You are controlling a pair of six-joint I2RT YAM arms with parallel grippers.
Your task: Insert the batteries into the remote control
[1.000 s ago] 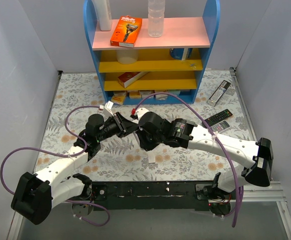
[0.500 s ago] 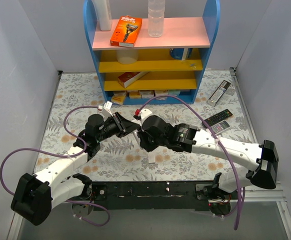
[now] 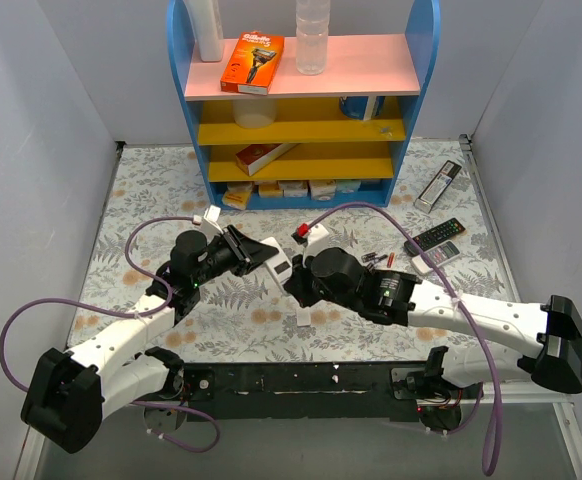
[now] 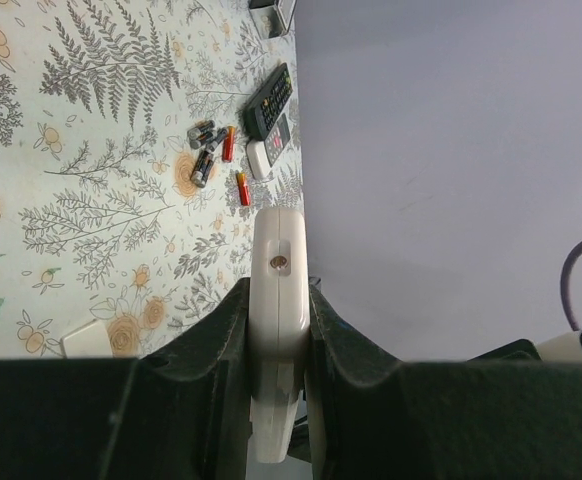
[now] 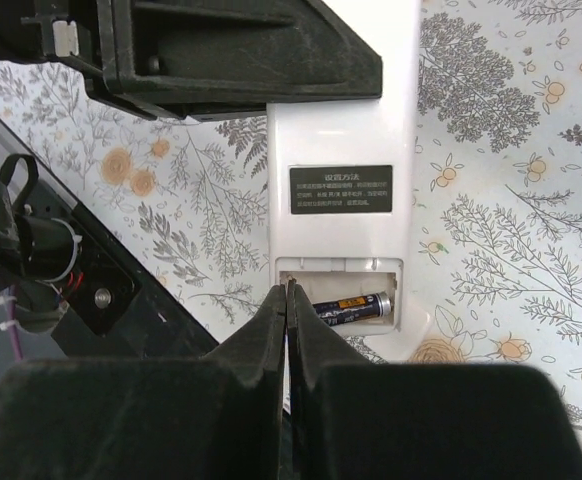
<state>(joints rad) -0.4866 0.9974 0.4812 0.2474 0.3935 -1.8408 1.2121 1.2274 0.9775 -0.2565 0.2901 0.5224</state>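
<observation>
My left gripper [image 3: 261, 255] is shut on the small white remote control [image 3: 277, 263] and holds it above the table. In the left wrist view the remote [image 4: 278, 300] stands edge-on between the fingers. In the right wrist view its plain back [image 5: 341, 130] faces me with the compartment open, and one battery [image 5: 351, 307] lies inside. My right gripper [image 5: 287, 292] is shut and empty, its tips at the compartment's left edge. It also shows in the top view [image 3: 293, 288]. Several loose batteries [image 3: 376, 260] lie on the table to the right, and they show in the left wrist view [image 4: 211, 150].
A small white battery cover [image 3: 303, 318] lies on the table under the grippers. A black remote [image 3: 436, 236] and a silver remote [image 3: 438, 186] lie at the right. A blue shelf unit [image 3: 301, 110] with boxes and bottles stands at the back.
My right gripper has turned and closed. The white remote in the left gripper now shows in the top view. The left arm has barely moved.
</observation>
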